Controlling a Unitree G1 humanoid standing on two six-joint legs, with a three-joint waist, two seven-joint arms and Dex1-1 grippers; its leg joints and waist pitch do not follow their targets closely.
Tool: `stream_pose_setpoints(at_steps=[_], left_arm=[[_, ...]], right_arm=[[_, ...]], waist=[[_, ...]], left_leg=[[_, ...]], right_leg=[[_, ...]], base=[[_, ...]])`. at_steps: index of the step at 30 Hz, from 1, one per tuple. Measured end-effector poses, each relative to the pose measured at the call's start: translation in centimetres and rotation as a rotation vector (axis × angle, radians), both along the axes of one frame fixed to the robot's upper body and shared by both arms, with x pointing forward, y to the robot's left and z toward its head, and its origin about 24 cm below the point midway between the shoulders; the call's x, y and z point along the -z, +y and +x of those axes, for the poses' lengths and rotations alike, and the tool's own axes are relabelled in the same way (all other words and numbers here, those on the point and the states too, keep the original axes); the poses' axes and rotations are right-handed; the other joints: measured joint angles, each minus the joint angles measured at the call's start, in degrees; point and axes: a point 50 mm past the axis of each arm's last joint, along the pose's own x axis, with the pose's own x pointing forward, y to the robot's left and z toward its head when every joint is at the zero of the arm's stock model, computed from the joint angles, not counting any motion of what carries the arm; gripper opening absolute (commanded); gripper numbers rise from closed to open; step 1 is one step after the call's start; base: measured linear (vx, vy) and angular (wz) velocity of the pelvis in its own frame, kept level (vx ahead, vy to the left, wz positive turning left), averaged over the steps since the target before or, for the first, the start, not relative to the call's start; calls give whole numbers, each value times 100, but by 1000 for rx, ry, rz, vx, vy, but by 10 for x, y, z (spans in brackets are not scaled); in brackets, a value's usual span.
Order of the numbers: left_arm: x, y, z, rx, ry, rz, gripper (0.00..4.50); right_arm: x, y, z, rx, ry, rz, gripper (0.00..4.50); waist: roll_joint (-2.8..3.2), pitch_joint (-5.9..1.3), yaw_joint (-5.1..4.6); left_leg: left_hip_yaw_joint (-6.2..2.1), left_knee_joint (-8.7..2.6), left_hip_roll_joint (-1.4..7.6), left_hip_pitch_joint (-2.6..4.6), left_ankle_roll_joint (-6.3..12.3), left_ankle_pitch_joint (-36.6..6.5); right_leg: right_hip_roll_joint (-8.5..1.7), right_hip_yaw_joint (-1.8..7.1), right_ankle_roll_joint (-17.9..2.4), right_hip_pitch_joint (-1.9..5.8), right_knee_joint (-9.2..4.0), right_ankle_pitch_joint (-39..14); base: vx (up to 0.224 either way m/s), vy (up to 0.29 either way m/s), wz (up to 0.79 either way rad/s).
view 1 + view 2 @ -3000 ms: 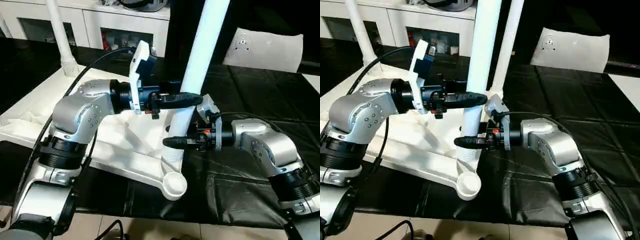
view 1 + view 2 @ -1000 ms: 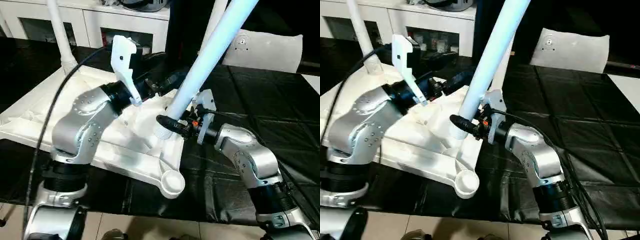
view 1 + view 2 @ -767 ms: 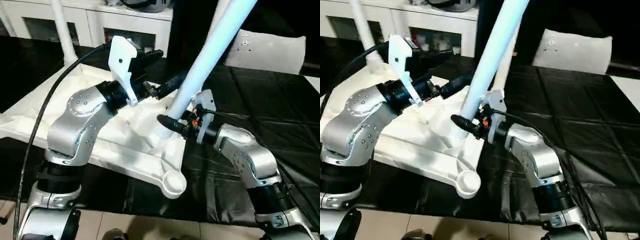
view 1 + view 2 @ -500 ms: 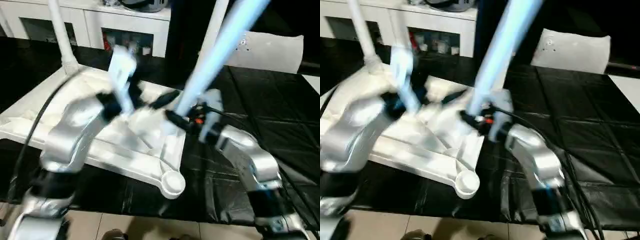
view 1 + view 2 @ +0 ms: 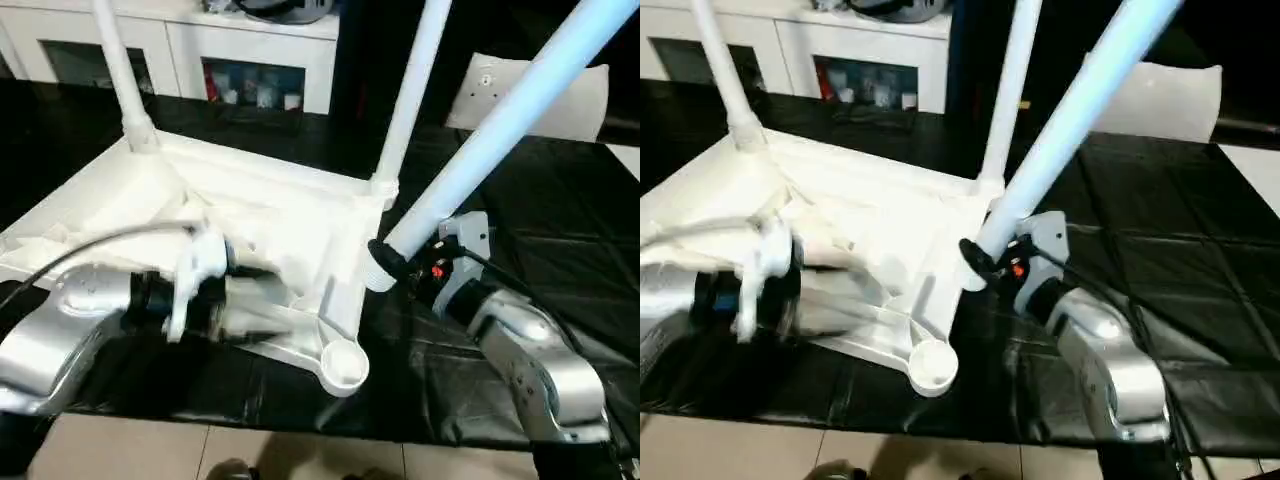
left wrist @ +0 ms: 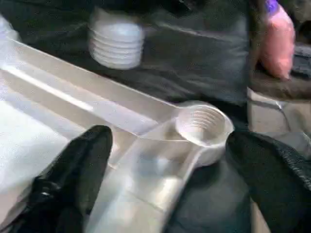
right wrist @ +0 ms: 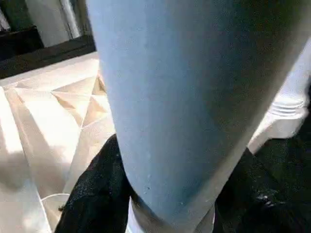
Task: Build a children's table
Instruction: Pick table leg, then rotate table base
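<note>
1. Tabletop (image 5: pixel 270 215): white plastic, lying underside up on a black cover (image 5: pixel 560 240), its ribs and raised rim facing the camera.
2. Corner sockets as containers: the two far sockets each hold an upright white leg, one at the far left corner (image 5: pixel 120 70) and one at the far right corner (image 5: pixel 412 95).
3. Near socket (image 5: pixel 344 364): a round threaded cup at the near right corner, with nothing in it. In the left wrist view the same cup (image 6: pixel 204 125) lies between the two black fingers (image 6: pixel 80 165) of the left gripper (image 6: pixel 167 167), just ahead of them.
4. Left gripper: jaws stand wide apart, one finger on each side of the tabletop's corner arm, closed on nothing.
5. Third leg (image 5: pixel 500 125): a long white tube, tilted, rising up and away from the right gripper (image 5: pixel 385 258). Its ribbed threaded end (image 5: pixel 378 277) hangs just below the jaws, beside the tabletop's right rim and apart from the near socket.
6. Right gripper: jaws partly closed around the lower part of the tilted leg, holding it; in the right wrist view the tube (image 7: pixel 189 97) passes between the black fingers (image 7: pixel 95 194).
7. Cabinets (image 5: pixel 250 70): white glass-door units behind the tabletop, with small items inside that are too blurred to identify.
8. White sheet (image 5: pixel 545 100): leaning behind the tilted leg, bearing a small round mark (image 5: pixel 486 83); no writing or label is readable anywhere.
</note>
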Motion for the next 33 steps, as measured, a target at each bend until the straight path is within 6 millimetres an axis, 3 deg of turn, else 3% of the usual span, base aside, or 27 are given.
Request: stream_pose_setpoints(at_steps=[10,18,33], left_arm=[[23,7,2,49,-43,178,316],[31,7,10,70,-97,229,256],[38,11,14,136,-134,304,138]], right_arm=[[8,-4,-12,42,33,-56,189],[15,-4,-24,38,50,-92,189],[16,-5,-25,57,55,-101,189]], waist=[[1,-2,-25],[55,-23,-90],[58,-24,-90]], left_leg=[[0,-12,0,0,-11,7],[0,-13,0,-5,-11,7],[0,-15,1,-1,-11,8]], right_leg=[[-1,-2,2,1,-1,-1],[0,-1,-3,-3,-4,-2],[1,-2,-3,-1,-3,-2]], base=[[0,0,0],[0,0,0],[0,0,0]])
